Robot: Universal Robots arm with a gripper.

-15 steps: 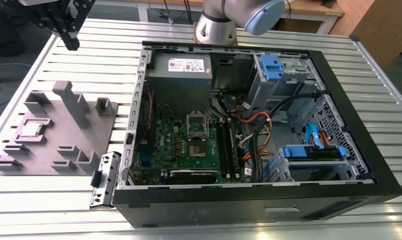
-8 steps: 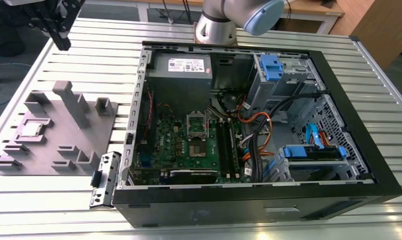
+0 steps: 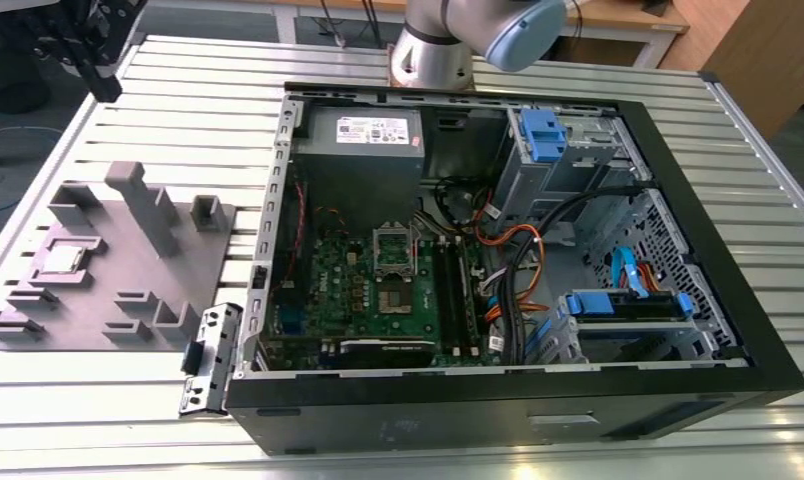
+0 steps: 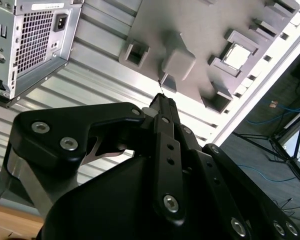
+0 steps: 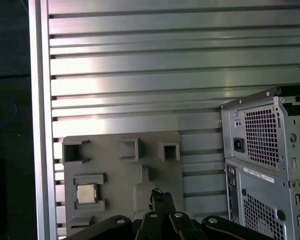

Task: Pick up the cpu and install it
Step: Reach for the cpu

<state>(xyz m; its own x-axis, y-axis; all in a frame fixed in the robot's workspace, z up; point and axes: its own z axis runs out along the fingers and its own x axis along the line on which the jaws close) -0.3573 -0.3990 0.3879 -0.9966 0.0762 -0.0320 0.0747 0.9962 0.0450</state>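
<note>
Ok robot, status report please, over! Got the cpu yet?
Tool shut, empty, hanging clear of the grey tray. Cpu lying in its tray pocket, not picked up. Nothing covering it. Over.

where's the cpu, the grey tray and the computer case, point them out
cpu [image 5: 86,193]: first wrist view, middle of its silvery top.
grey tray [image 5: 117,182]: first wrist view, bare flat part among its blocks.
computer case [image 3: 482,405]: exterior view, black outer side wall.
</note>
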